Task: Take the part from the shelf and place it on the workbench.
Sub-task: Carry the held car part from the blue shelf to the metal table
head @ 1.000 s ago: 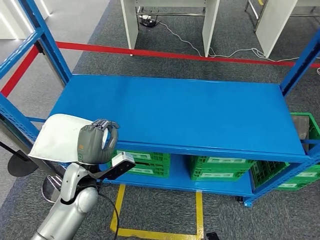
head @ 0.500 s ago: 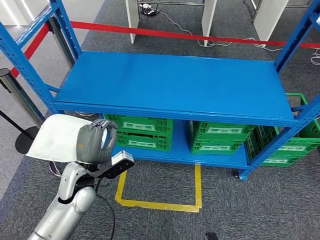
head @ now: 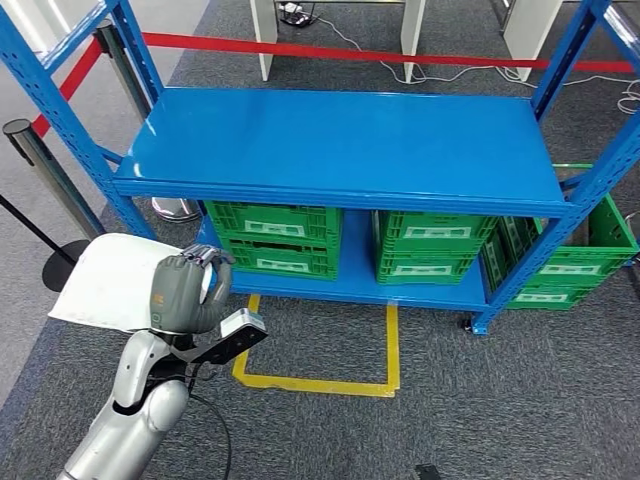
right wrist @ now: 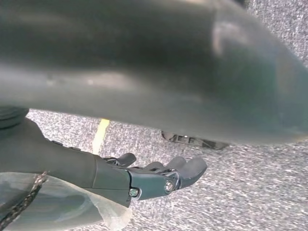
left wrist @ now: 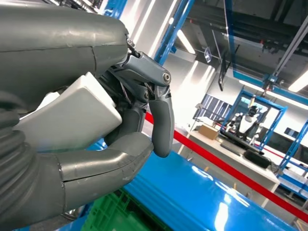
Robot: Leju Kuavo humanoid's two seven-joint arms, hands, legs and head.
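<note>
My left hand [head: 181, 293] grips a flat white part [head: 113, 282] at the lower left of the head view, out in front of the blue shelf [head: 340, 140] and over the grey carpet. In the left wrist view the thumb and fingers [left wrist: 160, 125] close around the part's white edge [left wrist: 69, 115]. The shelf's top board is bare. My right hand [right wrist: 160, 175] hangs over the carpet with its fingers stretched out and nothing in them.
Green crates [head: 275, 238] [head: 432, 245] fill the shelf's lower level, and another [head: 604, 235] stands to its right. A yellow floor marking [head: 317, 383] lies before the shelf. A stanchion [head: 45, 170] stands at left, with a red barrier tape [head: 362, 50] behind.
The whole picture has shifted: the camera has backed away from the shelf, so more floor shows. The left hand still holds the white part in the same pose.
</note>
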